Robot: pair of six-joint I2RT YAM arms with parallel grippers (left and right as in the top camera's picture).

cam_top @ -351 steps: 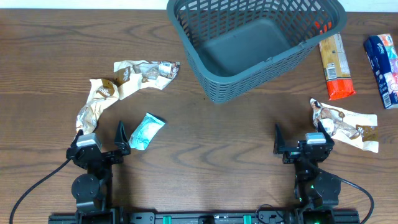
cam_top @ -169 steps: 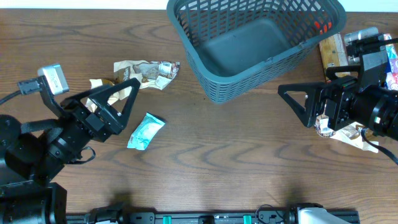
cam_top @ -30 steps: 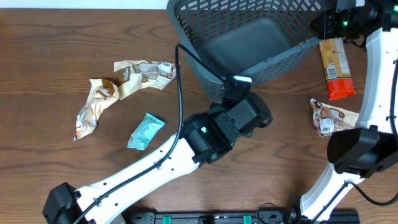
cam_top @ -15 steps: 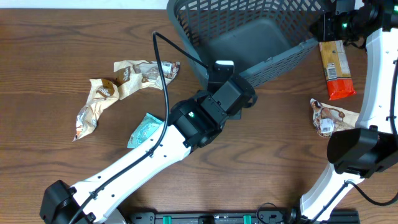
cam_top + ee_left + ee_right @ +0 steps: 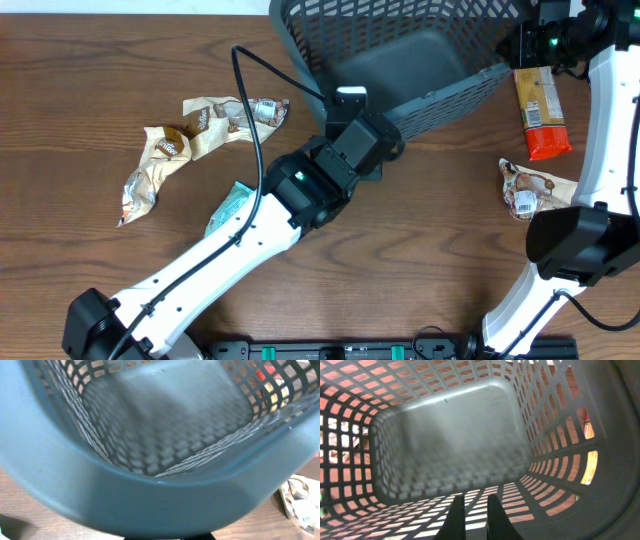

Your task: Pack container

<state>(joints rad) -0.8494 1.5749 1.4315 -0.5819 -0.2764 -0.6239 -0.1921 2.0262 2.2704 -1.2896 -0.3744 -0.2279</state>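
I have my left gripper clamped on the thick rim (smooth, rounded) of the dark grey-blue rectangular lattice-sided plastic basket, and my right gripper pinched together.

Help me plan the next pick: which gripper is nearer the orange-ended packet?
Right. The right gripper is at the basket's far-right corner beside the packet; the left gripper, at its near rim.

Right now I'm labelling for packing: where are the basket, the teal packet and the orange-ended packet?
basket (image 5: 410, 65), overhead view, bare floor
teal packet (image 5: 225, 212), overhead view, exposed middle
orange-ended packet (image 5: 538, 105), overhead view, tan middle
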